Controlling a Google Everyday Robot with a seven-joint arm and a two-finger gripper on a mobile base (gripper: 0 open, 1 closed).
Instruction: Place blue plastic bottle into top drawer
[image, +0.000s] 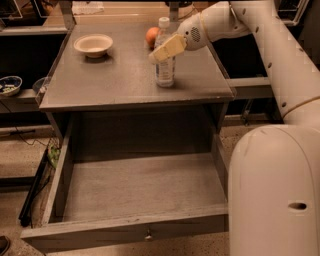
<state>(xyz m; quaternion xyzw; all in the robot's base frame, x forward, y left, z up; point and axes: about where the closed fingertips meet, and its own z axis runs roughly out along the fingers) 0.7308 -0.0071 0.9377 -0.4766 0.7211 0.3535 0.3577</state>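
Note:
The blue plastic bottle (164, 67) stands upright on the grey table top (115, 75), right of centre, with its white cap on. My gripper (167, 48) reaches in from the right and overlaps the bottle's upper part just below the cap. The top drawer (125, 231) is pulled out towards the camera below the table top. Its inside is bare, and a small knob (148, 234) sits on its front panel.
A cream bowl (93, 45) sits at the table's back left. An orange fruit (152, 36) lies just behind the bottle. A small patterned bowl (9, 85) is on a low shelf at the left. My white body (275, 190) fills the lower right beside the drawer.

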